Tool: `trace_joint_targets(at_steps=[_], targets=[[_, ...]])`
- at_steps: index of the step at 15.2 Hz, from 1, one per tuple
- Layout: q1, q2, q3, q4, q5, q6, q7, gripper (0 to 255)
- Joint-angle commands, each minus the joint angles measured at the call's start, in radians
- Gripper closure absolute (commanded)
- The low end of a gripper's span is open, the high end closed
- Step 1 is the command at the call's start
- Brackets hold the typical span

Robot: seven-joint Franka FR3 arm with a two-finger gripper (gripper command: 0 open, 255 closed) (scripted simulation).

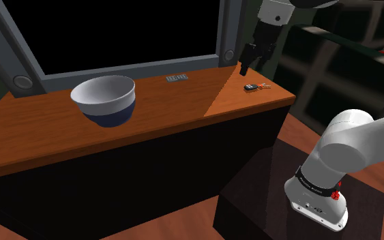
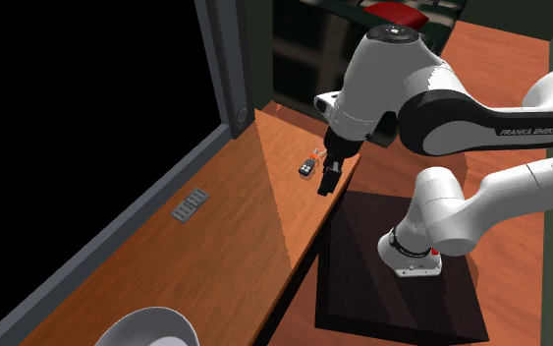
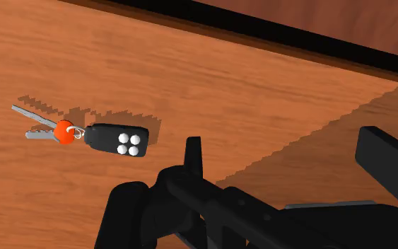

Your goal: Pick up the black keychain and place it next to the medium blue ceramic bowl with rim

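While the pincer hangs fingers apart, flat oblong black keychain on grained wooden counter.

Keychain at one tabletop end, hand near it — bowl well apart.

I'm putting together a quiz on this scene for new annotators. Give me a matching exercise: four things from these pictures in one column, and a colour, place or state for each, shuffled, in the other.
Things:
1. keychain
2. bowl
3. end effector
4. slotted plate

Descriptions:
a. white inside, blue outside
b. open, holding nothing, above the wooden top
c. small and grey, beside the grey frame
d. lying flat, black with an orange bead

Pairs: 1-d, 2-a, 3-b, 4-c
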Motion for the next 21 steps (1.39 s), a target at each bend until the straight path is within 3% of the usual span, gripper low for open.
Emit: trace_joint_targets(at_steps=[1,7,14,21], targets=[[0.000,0.000,0.000,0.000,0.000,0.000,0.000,0],[0.092,0.002,-0.213,-0.061,-0.151,0.012,-0.520,0],[0.217,0.143,-0.460,-0.007,-0.318,0.076,-1.120,0],[0.220,0.158,-0.486,-0.077,-0.334,0.161,-1.139,0]])
